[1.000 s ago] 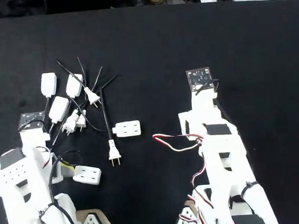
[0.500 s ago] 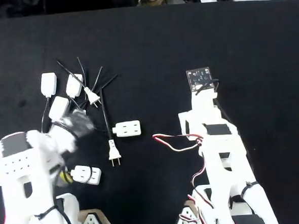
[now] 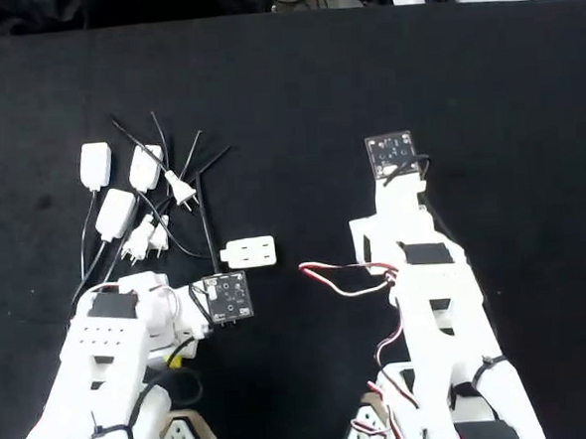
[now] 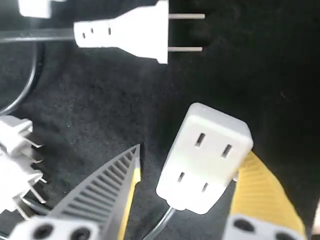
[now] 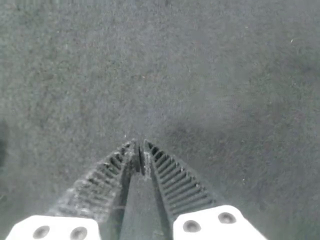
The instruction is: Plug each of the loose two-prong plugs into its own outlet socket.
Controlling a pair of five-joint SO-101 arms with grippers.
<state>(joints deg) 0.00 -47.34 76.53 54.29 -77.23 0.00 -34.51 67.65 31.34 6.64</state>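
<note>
Even light is falling from overhead onto the black table (image 3: 524,86), which is soaking it up and showing almost no shadows. The white arms (image 3: 432,291) are glaring against it. Close up, the socket (image 4: 205,155) is shining pale, and the table under the right gripper (image 5: 138,150) is catching a soft, flat light.

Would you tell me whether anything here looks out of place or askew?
Nothing looks damaged. The corded plugs lie crossed in a heap on the left of the table, and one outlet socket sits tilted inside the open left tool.
</note>
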